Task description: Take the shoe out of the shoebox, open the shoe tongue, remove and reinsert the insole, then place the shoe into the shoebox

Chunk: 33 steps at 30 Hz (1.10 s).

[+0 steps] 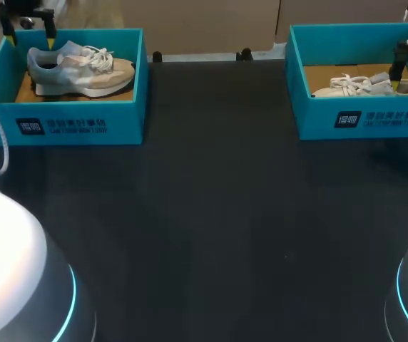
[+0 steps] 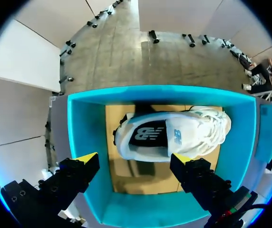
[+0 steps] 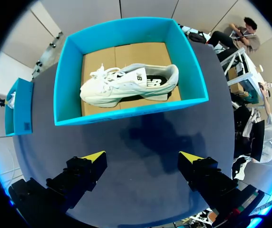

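Shoe (image 2: 174,137) likely light, upper soft, heel stiff: I take heel collar. My left fingers (image 2: 84,159) apart over shoebox (image 2: 86,123), right fingers (image 3: 94,157) apart.

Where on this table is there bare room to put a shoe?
The black table is bare between the left shoebox and the right shoebox, and across the front. Crowded inside both: the left shoe and right shoe cover much floor.
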Each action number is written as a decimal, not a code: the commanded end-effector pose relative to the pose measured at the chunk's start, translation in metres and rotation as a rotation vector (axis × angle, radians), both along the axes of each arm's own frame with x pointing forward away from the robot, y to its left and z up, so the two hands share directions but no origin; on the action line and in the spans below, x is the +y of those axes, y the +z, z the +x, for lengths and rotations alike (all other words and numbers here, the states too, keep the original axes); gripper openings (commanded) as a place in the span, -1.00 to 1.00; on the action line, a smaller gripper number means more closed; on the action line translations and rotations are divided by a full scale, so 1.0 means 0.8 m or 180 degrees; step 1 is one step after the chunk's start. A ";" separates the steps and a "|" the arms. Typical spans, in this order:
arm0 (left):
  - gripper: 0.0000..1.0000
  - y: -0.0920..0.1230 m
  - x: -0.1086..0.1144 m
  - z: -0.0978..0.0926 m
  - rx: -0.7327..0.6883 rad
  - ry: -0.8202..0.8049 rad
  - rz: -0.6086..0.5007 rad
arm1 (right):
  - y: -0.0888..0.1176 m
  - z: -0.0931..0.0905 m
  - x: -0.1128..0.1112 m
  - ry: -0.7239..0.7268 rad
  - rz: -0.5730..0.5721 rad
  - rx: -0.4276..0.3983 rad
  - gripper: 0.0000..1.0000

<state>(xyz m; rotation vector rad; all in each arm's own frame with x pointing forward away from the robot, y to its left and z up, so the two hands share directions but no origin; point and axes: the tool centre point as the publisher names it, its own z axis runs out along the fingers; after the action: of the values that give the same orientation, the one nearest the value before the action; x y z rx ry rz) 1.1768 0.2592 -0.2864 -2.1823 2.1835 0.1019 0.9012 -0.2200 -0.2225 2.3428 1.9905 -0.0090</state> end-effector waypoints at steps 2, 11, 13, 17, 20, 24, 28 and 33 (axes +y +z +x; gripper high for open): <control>1.00 -0.015 0.006 -0.003 -0.0095 0.0041 -0.0023 | 0.000 -0.001 0.000 -0.0001 -0.0002 -0.0009 1.00; 1.00 -0.043 0.009 0.007 -0.0120 0.0135 -0.0056 | 0.000 -0.001 0.000 -0.0001 -0.0002 -0.0009 1.00; 1.00 -0.048 0.010 0.010 -0.0102 0.0148 -0.0068 | 0.000 -0.001 0.000 -0.0001 -0.0002 -0.0009 1.00; 1.00 -0.057 0.012 0.011 -0.0076 0.0193 -0.0049 | 0.000 -0.001 0.000 -0.0001 -0.0002 -0.0009 1.00; 1.00 -0.061 0.016 0.011 -0.0061 0.0201 -0.0081 | 0.000 -0.001 0.000 -0.0001 -0.0002 -0.0009 1.00; 1.00 -0.073 0.018 0.014 -0.0034 0.0237 -0.0104 | 0.000 -0.001 0.000 -0.0001 -0.0002 -0.0009 1.00; 1.00 -0.085 0.020 0.020 0.0042 0.0269 -0.0117 | 0.000 -0.001 0.000 -0.0001 -0.0002 -0.0009 1.00; 0.69 -0.097 0.021 0.024 0.0110 0.0246 -0.0139 | 0.000 -0.001 0.000 -0.0001 -0.0002 -0.0009 1.00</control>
<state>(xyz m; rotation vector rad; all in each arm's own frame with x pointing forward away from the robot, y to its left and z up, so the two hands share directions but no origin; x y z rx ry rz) 1.1803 0.2734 -0.3559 -2.2847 2.1185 0.0621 0.9011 -0.2201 -0.2226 2.3430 1.9902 -0.0090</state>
